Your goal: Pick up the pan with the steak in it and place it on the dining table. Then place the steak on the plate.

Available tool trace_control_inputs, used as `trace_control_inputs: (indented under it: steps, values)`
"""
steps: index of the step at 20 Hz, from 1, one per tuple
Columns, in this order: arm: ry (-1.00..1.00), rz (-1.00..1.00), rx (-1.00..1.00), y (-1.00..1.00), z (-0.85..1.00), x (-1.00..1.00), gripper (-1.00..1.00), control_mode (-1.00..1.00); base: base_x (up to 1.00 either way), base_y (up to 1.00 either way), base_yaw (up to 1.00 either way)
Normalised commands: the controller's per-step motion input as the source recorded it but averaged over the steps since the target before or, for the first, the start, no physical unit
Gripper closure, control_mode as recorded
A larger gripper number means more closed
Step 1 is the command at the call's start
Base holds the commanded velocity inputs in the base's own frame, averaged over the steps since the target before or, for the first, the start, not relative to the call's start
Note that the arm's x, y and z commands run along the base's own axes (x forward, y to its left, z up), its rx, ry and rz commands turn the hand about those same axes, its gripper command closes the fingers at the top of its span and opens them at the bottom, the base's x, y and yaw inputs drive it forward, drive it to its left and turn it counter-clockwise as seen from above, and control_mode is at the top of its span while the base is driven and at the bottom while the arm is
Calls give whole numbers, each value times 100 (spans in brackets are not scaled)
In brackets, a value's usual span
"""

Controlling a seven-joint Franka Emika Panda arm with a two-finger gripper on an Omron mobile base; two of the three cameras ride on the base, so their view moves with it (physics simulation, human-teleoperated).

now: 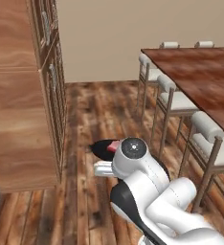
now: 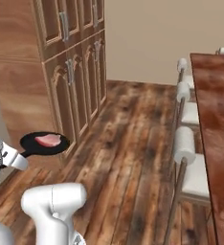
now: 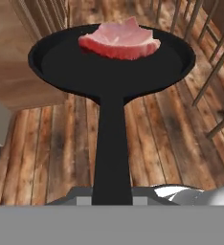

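Pan (image 1: 102, 149) with steak (image 1: 113, 146) above floor, beside dining table (image 1: 205, 76).

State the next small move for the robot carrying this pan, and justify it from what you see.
Probably carry the pan toward the dining table: the jaws are shut on its handle, the steak lies inside, and the pan hangs over floor beside the chairs.

Open floor (image 2: 133, 143), chairs (image 1: 176, 100) fronting dining table (image 1: 205, 76)

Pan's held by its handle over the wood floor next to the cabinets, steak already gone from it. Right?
Not quite. The steak lies in the pan, toward its far rim, as the hand view shows; the right base view shows it there too. The rest holds: the gripper is shut on the pan's handle, carrying it over the wood floor beside the cabinets.
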Motion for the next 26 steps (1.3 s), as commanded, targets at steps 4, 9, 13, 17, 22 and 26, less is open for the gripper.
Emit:
trace_control_inputs:
  steps: [4, 9, 13, 17, 22, 26]
  values:
    - [0, 0, 0, 0, 0, 0, 100, 100, 4, -6, -49]
    - [0, 0, 0, 0, 0, 0, 100, 100, 0, 0, -50]
    - [0, 0, 0, 0, 0, 0, 100, 100, 0, 0, -50]
    - [0, 0, 0, 0, 0, 0, 100, 100, 0, 0, -50]
    - [0, 0, 0, 0, 0, 0, 100, 100, 0, 0, -50]
    - [0, 0, 0, 0, 0, 0, 100, 100, 2, 0, -49]
